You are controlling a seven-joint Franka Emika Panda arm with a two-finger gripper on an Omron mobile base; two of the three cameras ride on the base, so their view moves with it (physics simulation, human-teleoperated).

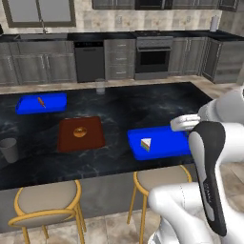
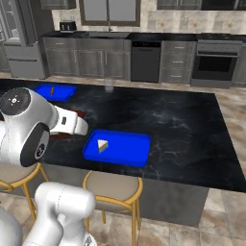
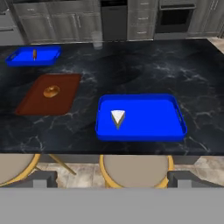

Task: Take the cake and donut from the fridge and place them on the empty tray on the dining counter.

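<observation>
While parked at the stool side of the counter, gripper held back above the near edge; fingers spread wide, nothing between them.

Cake resting on tray, in the tray's left part, upright wedge, white icing on top, coloured layers faintly visible at the side. Also seen in left base view and right base view, same place on tray.

Tray lying flat on the black top, close to the near edge, above a stool.

Left of the tray, well apart: brown tray carrying a round brown-orange pastry about at its centre. Confirmed in left base view.

Farther back and left: small blue tray with a small orange item on it; too small to identify.

Near the far edge of the counter: a clear glass, standing upright.

At the left end of the counter in left base view: a grey cup, upright.

Background: grey cabinets, dishwasher, oven.

Second stool to the left of the first, both with yellow frames and tan seats.
</observation>
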